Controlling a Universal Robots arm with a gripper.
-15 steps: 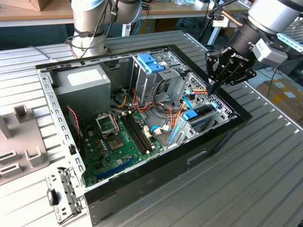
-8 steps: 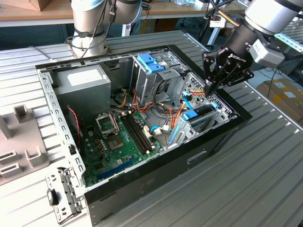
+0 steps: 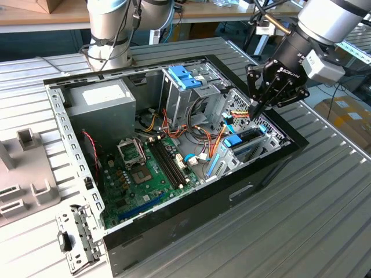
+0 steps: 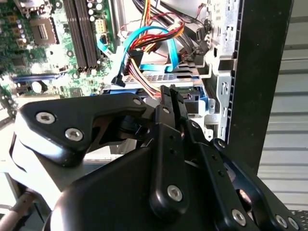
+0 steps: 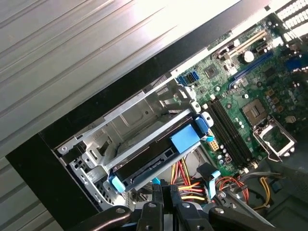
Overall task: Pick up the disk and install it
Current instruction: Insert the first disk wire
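First wrist view: disk (image 5: 149, 161) in bay, just beyond closed gripper (image 5: 164, 191).

The arm (image 3: 324, 17) is extended downward at an angle from the upper corner on the exterior view's right, with the wrist (image 3: 295, 49) pitched toward the scene below. The black gripper (image 3: 255, 109) is carried at the end of the wrist, fingertips pointed down. The two fingers (image 5: 159, 204) are brought nearly together along their length, and only a small gap is left between the tips. A cable is clamped between them.
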